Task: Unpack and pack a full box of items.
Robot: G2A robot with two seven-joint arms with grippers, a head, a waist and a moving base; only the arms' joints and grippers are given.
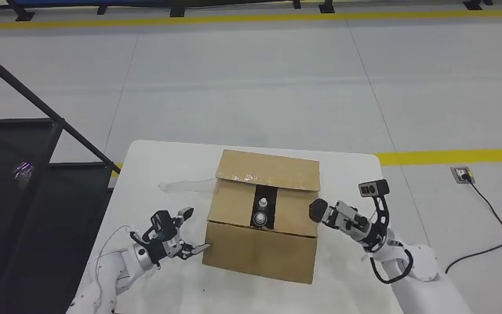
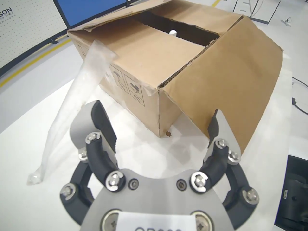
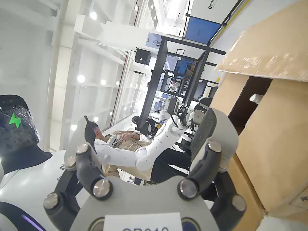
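Though flaps (image 1: 271, 170) ajar, bottle (image 1: 262, 212) inside box (image 1: 259, 253)

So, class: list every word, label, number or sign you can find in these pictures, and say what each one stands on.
Cardboard box: handling pictograms on its side; wording under them is too blurred to read.
Left end effector: white label on its base, cut off at the picture's edge, unreadable.
Right end effector: same kind of label, also cut off.
Blue wall panel: a company logo, brand lettering, left unquoted.
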